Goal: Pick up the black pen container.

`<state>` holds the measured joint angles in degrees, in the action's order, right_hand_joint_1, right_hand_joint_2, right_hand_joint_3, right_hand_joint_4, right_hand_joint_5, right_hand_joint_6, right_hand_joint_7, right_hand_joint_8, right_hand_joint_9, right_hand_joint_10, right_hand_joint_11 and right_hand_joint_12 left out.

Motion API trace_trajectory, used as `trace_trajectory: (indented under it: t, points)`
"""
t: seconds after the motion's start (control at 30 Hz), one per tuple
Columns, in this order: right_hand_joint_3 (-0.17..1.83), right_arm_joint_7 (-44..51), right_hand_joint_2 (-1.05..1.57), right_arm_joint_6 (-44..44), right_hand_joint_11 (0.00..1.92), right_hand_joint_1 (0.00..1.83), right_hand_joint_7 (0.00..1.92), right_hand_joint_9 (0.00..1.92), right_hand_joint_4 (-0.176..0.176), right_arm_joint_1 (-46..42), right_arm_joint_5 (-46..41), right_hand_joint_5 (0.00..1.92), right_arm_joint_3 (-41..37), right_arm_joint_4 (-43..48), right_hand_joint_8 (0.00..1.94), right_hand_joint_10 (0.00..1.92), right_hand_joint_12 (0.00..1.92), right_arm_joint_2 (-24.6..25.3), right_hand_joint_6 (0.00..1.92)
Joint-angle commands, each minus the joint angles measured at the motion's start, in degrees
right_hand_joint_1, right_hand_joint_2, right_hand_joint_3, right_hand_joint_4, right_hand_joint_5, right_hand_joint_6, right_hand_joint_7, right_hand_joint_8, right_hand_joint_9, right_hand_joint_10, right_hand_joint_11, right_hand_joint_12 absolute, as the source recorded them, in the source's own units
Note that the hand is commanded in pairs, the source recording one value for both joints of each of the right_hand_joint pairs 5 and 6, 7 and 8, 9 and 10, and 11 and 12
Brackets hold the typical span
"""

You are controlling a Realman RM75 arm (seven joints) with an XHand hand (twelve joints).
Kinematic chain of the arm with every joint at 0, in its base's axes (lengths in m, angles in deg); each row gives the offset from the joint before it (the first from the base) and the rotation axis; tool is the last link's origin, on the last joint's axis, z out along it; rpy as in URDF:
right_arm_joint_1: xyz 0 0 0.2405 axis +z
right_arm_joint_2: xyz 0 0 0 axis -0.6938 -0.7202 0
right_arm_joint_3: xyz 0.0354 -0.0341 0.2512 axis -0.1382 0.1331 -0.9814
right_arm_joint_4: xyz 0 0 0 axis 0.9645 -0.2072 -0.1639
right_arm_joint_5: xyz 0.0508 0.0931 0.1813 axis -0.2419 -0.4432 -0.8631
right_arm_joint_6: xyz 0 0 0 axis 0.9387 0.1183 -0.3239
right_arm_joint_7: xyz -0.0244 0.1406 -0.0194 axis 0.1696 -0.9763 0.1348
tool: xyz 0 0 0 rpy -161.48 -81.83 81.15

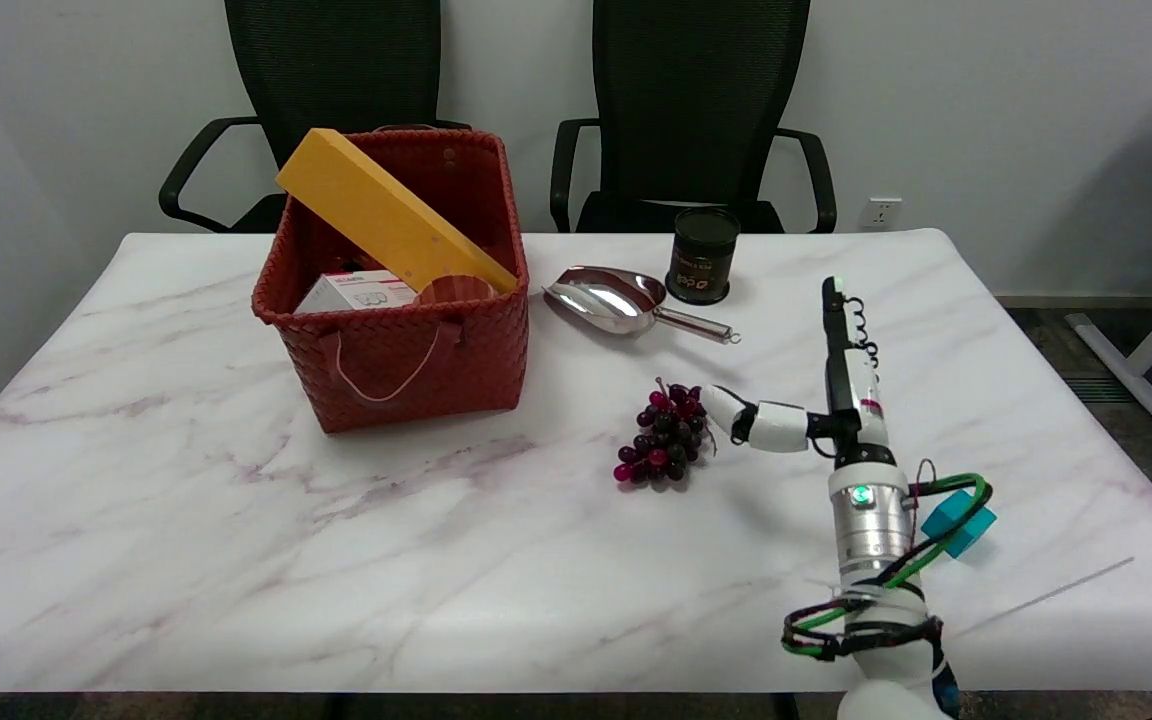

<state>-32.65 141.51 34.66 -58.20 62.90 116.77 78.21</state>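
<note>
The right hand [841,390], black and white at the end of the white right arm [871,540], is stretched flat over the marble-patterned white table [236,560] with its fingers [833,305] held straight and pointing toward the far edge, while the thumb [761,422] sticks out sideways to the picture's left; it is spread and grips nothing. The thumb tip sits just beside a bunch of dark purple and red grapes [664,447] lying on the table. The black cylindrical pen container [703,255], with gold lettering on its side, stands upright near the table's far edge, beyond the fingertips and to their left in the picture, clearly apart from the hand. Just beside it lies a shiny metal scoop [611,299], its handle pointing toward the right. Farther left stands a red woven basket [406,350] holding a long yellow box [386,215] propped at a slant and a small white carton [356,292]. Two black mesh office chairs [701,100] stand behind the table.
</note>
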Motion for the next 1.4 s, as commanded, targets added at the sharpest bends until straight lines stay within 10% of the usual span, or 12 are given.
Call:
trace_trajectory:
  t: [0.03,0.33,1.4]
  points:
    - [0.48,-0.3,0.11,-21.4,0.0,1.12,0.0,0.0,0.0,3.1,-4.0,0.0,-16.1,0.0,0.0,0.0,0.0,-0.7,0.0]
    - [0.08,-0.4,0.09,-21.5,0.0,1.04,0.0,0.0,0.0,9.7,-6.8,0.0,-16.1,-6.1,0.0,0.0,0.0,-2.5,0.0]
    - [0.19,-22.9,0.07,-28.7,0.0,1.08,0.01,0.1,0.0,42.2,-6.4,0.0,-3.4,-48.6,0.01,0.1,0.0,0.3,0.0]
